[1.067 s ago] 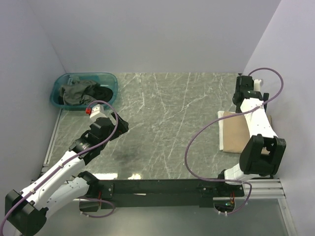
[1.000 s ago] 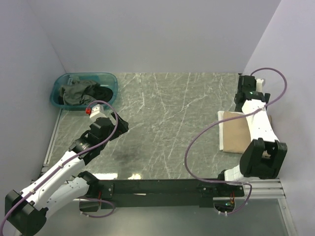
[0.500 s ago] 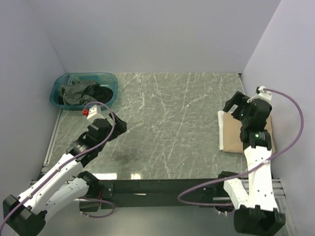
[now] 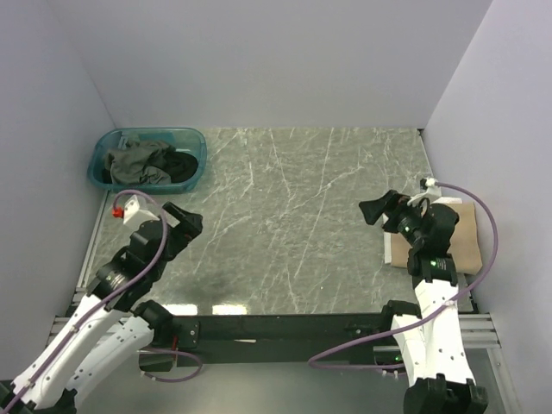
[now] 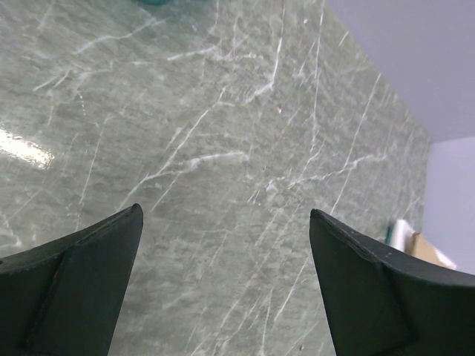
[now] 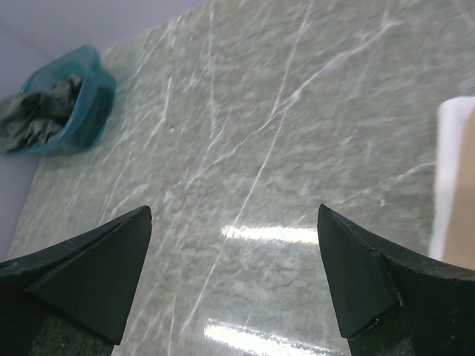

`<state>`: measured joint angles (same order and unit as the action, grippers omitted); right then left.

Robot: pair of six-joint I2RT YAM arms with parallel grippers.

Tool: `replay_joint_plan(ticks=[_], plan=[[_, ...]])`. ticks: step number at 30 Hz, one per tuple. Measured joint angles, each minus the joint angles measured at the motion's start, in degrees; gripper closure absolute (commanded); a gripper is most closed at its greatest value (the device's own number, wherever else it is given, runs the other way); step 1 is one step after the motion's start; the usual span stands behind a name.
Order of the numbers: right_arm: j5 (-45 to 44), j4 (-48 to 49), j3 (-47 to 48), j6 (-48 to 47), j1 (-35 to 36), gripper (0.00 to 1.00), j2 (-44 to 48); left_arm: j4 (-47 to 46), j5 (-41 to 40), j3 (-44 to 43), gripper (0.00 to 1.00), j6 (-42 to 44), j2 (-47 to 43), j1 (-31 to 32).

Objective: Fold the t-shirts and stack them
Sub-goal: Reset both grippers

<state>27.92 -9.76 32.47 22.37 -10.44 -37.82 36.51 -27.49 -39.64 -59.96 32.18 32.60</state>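
Pulled back off the folded tan t-shirt, right gripper and left gripper wide, empty; t-shirts in tub unfolded yet.

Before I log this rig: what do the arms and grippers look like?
White shells and black joints on the left arm and right arm, a purple cable looping along each. The left gripper and right gripper are black with wedge-shaped fingers. A red tab sits by the left wrist.
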Motion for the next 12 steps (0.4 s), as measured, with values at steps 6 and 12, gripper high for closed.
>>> replay_joint_plan(ticks=[6,12], plan=[[6.2,2.8,-4.1,0.2,0.0,0.02,0.3,4.7,-2.5,0.0,0.00,-2.9,-4.5,0.0],[8.6,4.0,-4.7,0.2,0.0,0.01,-0.2,7.6,-3.9,-0.1,0.01,-4.5,-5.0,0.0]])
